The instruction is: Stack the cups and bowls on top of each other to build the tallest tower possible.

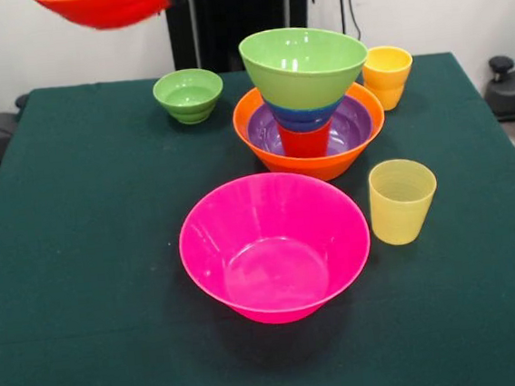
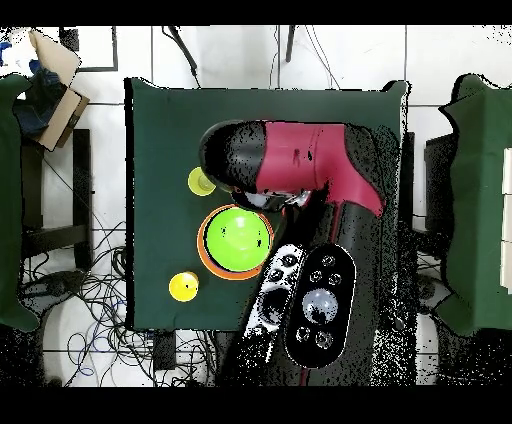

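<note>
Green felt covered the table (image 1: pixel 85 292), where the tower (image 1: pixel 308 106) stood upright near the far edge, mouths upward, the pink bowl (image 1: pixel 274 246) central with open room around, while a red-orange bowl (image 1: pixel 107 5) hung above, the gripper's state indiscernible.

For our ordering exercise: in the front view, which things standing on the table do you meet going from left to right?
Small green plastic bowl → large pink plastic bowl → pale yellow translucent plastic cup. The tower and the other yellow cup overlap these, so they are left out.

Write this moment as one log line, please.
tower: four pieces in orange bowl | red-orange bowl: aloft | pink bowl: loose
</note>
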You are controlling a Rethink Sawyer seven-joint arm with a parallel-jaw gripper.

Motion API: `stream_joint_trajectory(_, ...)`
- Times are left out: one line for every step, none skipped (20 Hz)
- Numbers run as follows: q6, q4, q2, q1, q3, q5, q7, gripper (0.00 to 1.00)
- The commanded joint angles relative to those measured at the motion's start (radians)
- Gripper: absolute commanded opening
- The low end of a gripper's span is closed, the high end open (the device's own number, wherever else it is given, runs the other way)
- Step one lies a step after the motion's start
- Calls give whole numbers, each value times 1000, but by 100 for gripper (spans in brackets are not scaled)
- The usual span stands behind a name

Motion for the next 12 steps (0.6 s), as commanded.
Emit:
stream_joint_trajectory(-9,-4,97,50,48,67,268,0)
stream_joint_trajectory(-7,-8,100,55,43,74,272,0)
stream_joint_trajectory(-4,-11,104,61,39,80,276,0)
stream_joint_trajectory(-2,-15,106,63,36,85,276,0)
stream_joint_trajectory(3,-23,112,68,34,92,282,0)
stream_joint_trajectory(5,-28,116,72,31,98,284,0)
stream_joint_trajectory(8,-36,124,76,31,107,291,0)
stream_joint_trajectory(12,-42,128,80,30,115,297,0)
stream_joint_trajectory(16,-47,133,84,29,123,302,0)
stream_joint_trajectory(20,-52,138,88,28,131,308,0)
stream_joint_trajectory(37,-62,141,96,25,139,318,0)
stream_joint_trajectory(47,-69,144,102,21,144,322,0)
